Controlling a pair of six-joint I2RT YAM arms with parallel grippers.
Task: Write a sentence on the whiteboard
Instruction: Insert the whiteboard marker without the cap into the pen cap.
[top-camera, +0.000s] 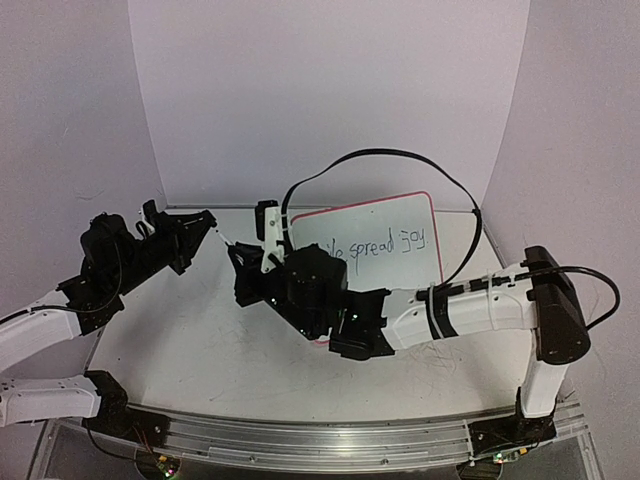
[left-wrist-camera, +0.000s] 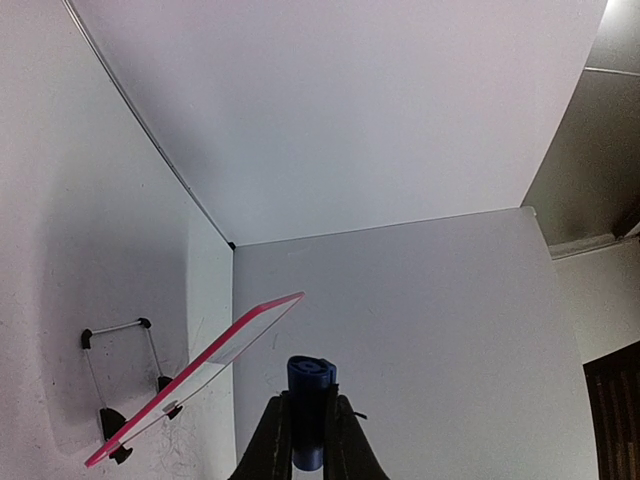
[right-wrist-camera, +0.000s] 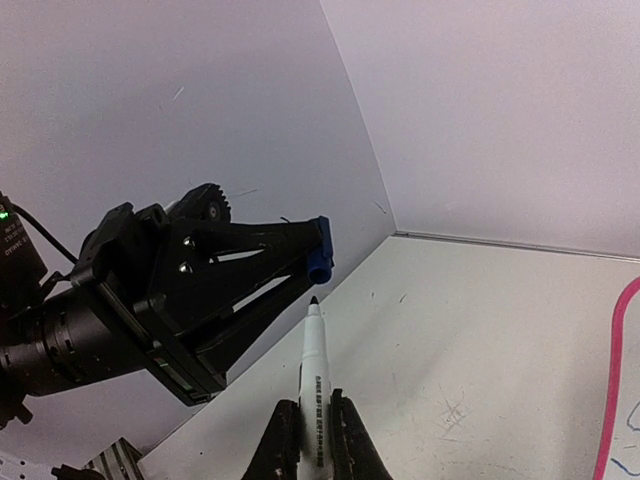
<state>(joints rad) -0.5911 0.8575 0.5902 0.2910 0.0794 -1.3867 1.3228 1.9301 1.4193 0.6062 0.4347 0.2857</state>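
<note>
- The left hand (left-wrist-camera: 310, 412) is pinched narrow around a blue cap (left-wrist-camera: 310, 385). The cap sticks out past the fingertips.
- The right hand (right-wrist-camera: 312, 405) is clamped on a white pen (right-wrist-camera: 311, 385), gripping its barrel low down. The dark tip is bare and points away from the hand.
- In the right wrist view the pen's tip sits just beside the blue cap, with a sliver of space between them. Both are raised above the desk (top-camera: 190, 340).
- The two hands meet left of the desk's middle, the left one reaching in from the left side.
- The whiteboard (top-camera: 385, 215) stands at the back right of the desk, leaning back on black clip feet (left-wrist-camera: 115, 425). Its pink-red rim faces the left wrist camera edge-on.
- The sentence (top-camera: 385, 245) runs in thin blue writing across the board. "spread joy" is readable, and the right arm covers the first word.
</note>
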